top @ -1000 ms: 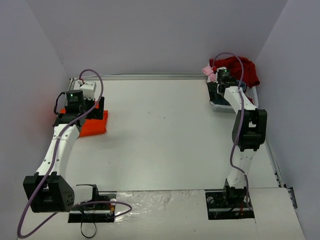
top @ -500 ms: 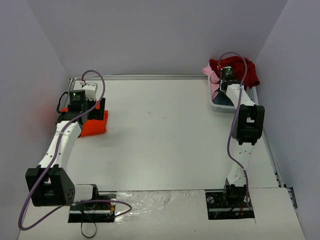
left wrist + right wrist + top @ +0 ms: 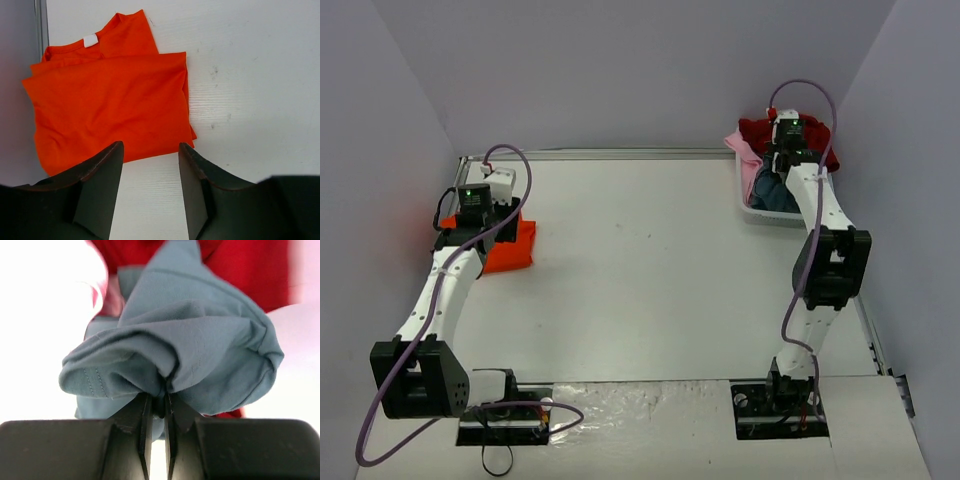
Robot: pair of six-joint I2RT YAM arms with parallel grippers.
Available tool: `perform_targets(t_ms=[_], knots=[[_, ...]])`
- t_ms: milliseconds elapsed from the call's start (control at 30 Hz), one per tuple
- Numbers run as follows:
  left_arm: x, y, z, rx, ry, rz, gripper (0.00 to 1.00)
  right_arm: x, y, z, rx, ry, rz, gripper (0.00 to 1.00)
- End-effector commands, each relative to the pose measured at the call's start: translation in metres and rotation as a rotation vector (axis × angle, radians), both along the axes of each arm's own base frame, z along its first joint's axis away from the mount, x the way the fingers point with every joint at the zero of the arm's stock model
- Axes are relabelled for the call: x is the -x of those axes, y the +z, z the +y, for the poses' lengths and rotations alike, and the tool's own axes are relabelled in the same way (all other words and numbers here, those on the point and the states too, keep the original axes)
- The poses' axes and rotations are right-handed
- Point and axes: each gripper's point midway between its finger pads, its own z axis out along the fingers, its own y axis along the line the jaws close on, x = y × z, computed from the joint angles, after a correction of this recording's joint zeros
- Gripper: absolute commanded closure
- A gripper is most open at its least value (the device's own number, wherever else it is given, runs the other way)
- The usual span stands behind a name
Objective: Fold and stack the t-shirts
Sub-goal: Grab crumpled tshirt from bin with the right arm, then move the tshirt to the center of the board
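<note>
Right hand (image 3: pixel 157 402): jaws closed to a narrow slit, pinching a bunched fold of the slate blue-grey shirt (image 3: pixel 200 350). The cloth wells up directly beyond the fingertips; it is crumpled, so no long axis can be read. Behind it lies the dark red shirt (image 3: pixel 240 270), with the pale pink shirt (image 3: pixel 748 165) alongside, all in the white basket (image 3: pixel 760 214) at the far right corner of the table (image 3: pixel 640 280).

Left hand (image 3: pixel 150 146): jaws apart, gripping nothing, poised over the near edge of the folded orange shirt (image 3: pixel 110 105). That shirt lies flat by the left edge, collar end pointing away from the hand.

Judgement: the right arm is the one at the basket – the left is well apart across the table. Lifting the blue-grey shirt out and toward the bare white middle appears to be next. Plain grey walls enclose the table.
</note>
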Motion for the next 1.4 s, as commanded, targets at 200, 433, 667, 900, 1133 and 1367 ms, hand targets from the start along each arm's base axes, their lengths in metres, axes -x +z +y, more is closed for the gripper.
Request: perform_targets(t_ms=[200, 433, 667, 900, 1133, 1367], knots=[[0.001, 0.022, -0.006, 0.013, -0.028, -0.053, 0.31, 0.032, 0.168, 0.039, -0.018, 0.095, -0.322, 1.0], [0.001, 0.019, -0.006, 0.016, -0.032, -0.042, 0.19, 0.074, 0.245, 0.131, -0.052, 0.361, -0.45, 1.0], [0.001, 0.017, -0.005, 0.006, -0.028, -0.036, 0.18, 0.128, 0.288, 0.208, -0.207, 0.721, -0.496, 1.0], [0.002, 0.02, -0.001, -0.009, -0.018, -0.04, 0.17, 0.193, 0.296, 0.259, -0.381, 1.068, -0.447, 0.97], [0.002, 0.02, -0.002, -0.01, -0.024, -0.04, 0.14, 0.173, 0.197, 0.236, -0.253, 0.964, -0.243, 0.0], [0.002, 0.016, -0.005, 0.002, -0.04, -0.03, 0.11, 0.13, 0.137, 0.168, -0.089, 0.629, -0.169, 0.0]])
